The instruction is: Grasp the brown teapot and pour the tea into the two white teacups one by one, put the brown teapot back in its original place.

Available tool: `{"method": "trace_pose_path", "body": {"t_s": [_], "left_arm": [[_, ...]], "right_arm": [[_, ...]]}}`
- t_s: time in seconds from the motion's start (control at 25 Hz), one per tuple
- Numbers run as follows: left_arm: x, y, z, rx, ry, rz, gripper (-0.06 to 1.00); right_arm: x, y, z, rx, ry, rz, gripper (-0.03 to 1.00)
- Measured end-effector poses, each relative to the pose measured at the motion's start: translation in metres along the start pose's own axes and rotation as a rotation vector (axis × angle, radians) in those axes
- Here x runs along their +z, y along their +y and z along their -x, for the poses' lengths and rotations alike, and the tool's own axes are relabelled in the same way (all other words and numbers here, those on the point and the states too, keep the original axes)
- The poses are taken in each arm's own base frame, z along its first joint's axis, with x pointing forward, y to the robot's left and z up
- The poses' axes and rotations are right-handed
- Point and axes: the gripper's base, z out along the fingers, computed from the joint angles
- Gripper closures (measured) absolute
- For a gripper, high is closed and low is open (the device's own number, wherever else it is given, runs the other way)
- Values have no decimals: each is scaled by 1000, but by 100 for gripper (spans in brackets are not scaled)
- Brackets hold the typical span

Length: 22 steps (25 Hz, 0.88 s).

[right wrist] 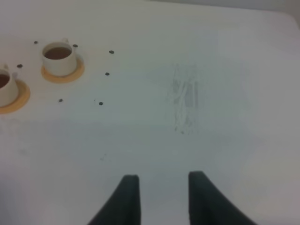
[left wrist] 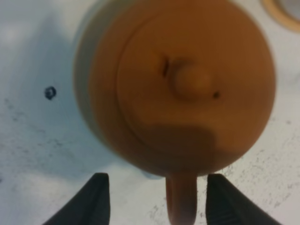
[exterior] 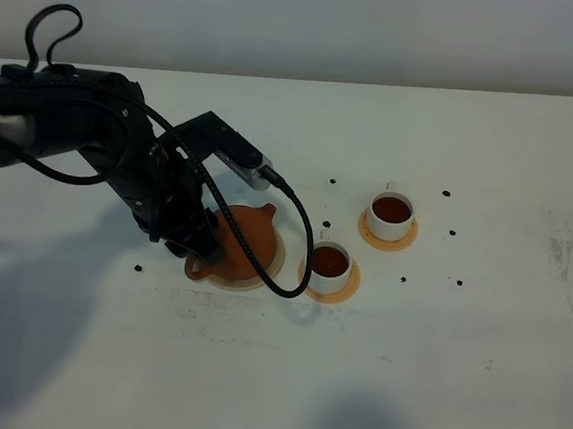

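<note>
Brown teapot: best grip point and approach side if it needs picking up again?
Grip the loop handle of the brown teapot, coming from the handle side, opposite the spout. It is the narrow part sticking out between the fingers of the left gripper; the round body looks too wide.

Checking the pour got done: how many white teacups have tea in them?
2. One teacup sits on its orange coaster farther back on the right; the other teacup sits on a coaster beside the brown teapot. Both hold dark tea; none seems hidden.
</note>
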Motion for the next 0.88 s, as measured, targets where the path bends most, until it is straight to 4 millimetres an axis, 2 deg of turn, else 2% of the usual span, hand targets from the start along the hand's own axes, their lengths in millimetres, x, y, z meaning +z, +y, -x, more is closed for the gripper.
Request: {"method": "trace_pose_path", "body": {"t_s": [0.28,0.68,0.76,0.88], "left_arm": [[-37,-3,6,12,-65,21,47],[-73,-5,8,6,-121,57,47],[-84,-4,5,-13,-154,70,47],[-96,-1,-10,-61,-191,89,47]], "right_arm": [[0,0,0,0,0,0,71],[0,0,0,0,-1,0,71],[0,0,0,0,-1,0,71],[0,0,0,0,0,0,71]]}}
